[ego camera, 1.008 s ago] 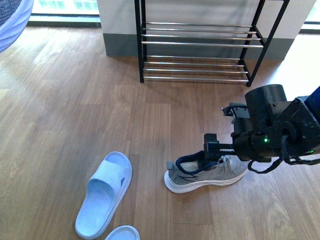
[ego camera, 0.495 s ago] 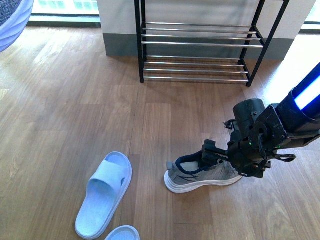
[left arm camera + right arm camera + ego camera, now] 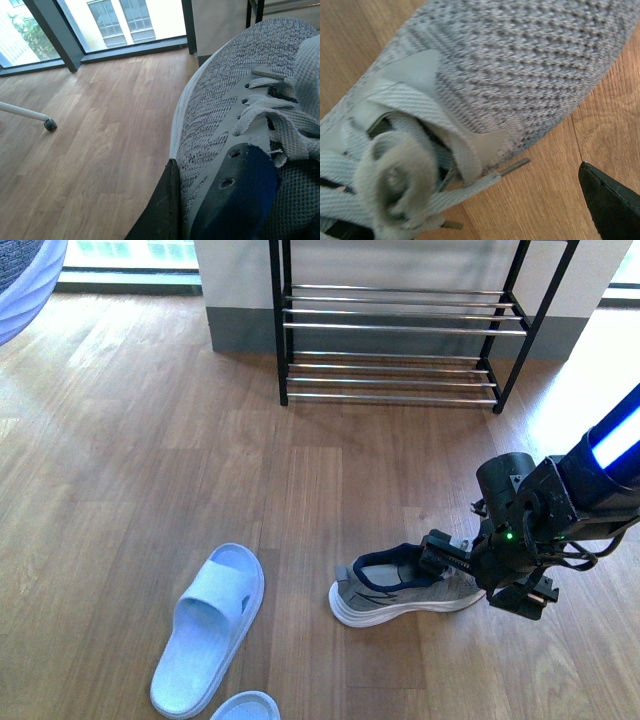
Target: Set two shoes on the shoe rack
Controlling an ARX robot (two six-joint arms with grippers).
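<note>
One grey knit sneaker point(image 3: 405, 588) with a white sole lies on the wooden floor, toe pointing right. My right gripper point(image 3: 447, 553) is open and low over its laces and tongue. The right wrist view shows that sneaker's toe point(image 3: 520, 65) and laces close up, with one black fingertip point(image 3: 610, 202) beside the toe. In the left wrist view my left gripper is shut on the other grey sneaker point(image 3: 225, 100). One black finger point(image 3: 161, 212) presses its side; the other finger is hidden. The left arm is out of the front view. The black shoe rack point(image 3: 400, 328) stands at the back, with nothing on the tiers in view.
A light blue slipper point(image 3: 208, 628) lies left of the sneaker, and a second one point(image 3: 245, 706) shows at the bottom edge. A pale rounded object point(image 3: 25, 280) hangs at the top left. A caster wheel point(image 3: 49, 124) and windows show in the left wrist view.
My right arm has dropped lower and shifted right, bringing its gripper down close onto the sneaker's laces. The sneaker on the floor and the slippers have not moved.
</note>
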